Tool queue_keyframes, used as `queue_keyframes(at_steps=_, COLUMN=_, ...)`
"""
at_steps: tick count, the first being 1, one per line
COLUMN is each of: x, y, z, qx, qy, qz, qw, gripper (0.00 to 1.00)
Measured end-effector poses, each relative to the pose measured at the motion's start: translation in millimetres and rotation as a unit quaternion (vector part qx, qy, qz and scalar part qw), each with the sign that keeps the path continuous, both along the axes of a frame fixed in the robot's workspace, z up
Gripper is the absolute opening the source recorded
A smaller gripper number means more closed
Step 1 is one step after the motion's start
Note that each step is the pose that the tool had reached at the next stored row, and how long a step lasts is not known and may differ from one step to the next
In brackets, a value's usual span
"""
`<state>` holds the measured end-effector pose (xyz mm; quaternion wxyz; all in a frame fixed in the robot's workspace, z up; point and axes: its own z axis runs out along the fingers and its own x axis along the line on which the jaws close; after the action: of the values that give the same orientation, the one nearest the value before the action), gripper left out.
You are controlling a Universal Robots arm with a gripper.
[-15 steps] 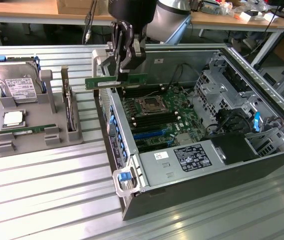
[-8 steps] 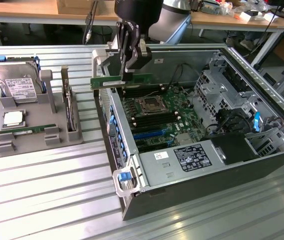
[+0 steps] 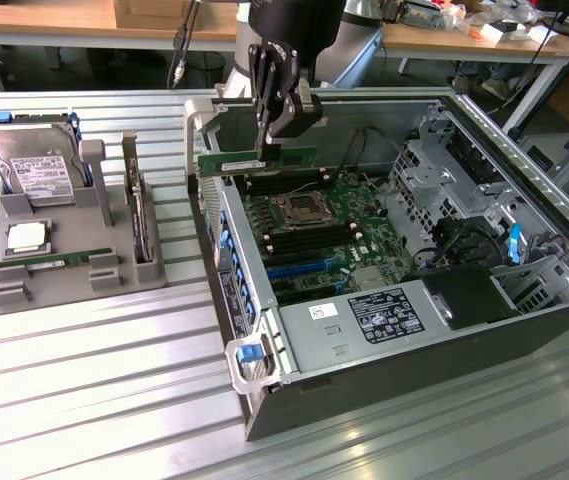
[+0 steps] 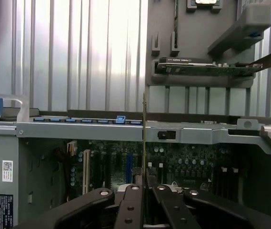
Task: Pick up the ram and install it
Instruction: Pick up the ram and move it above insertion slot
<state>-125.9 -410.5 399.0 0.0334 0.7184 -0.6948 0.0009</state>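
Observation:
My gripper [image 3: 277,138] is shut on the ram [image 3: 260,160], a long green stick held level by its top edge. It hangs above the far left part of the open computer case [image 3: 264,395], just over the black memory slots [image 3: 294,186] of the motherboard [image 3: 316,222]. In the wrist view the ram [image 4: 145,138] shows edge-on as a thin vertical line between the black fingers [image 4: 128,205], with the motherboard [image 4: 187,164] behind it. A second, similar green stick [image 3: 51,262] lies in the grey holder tray [image 3: 4,300] at the exterior view's left.
The grey tray also carries a silver hard drive [image 3: 32,165], a square silver processor chip [image 3: 26,237] and an upright card [image 3: 137,215]. Inside the case are a power supply [image 3: 364,320], drive cages [image 3: 444,170] and cables [image 3: 459,245]. A blue-tabbed latch [image 3: 252,357] juts from the case's front corner.

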Motion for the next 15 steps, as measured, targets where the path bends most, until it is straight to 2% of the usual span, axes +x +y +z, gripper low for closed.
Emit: queue_keyframes(at_steps=15, x=23.3, y=0.0, z=0.0, qx=-0.0016, qy=0.0, qz=0.0, qw=1.0, gripper=0.13)
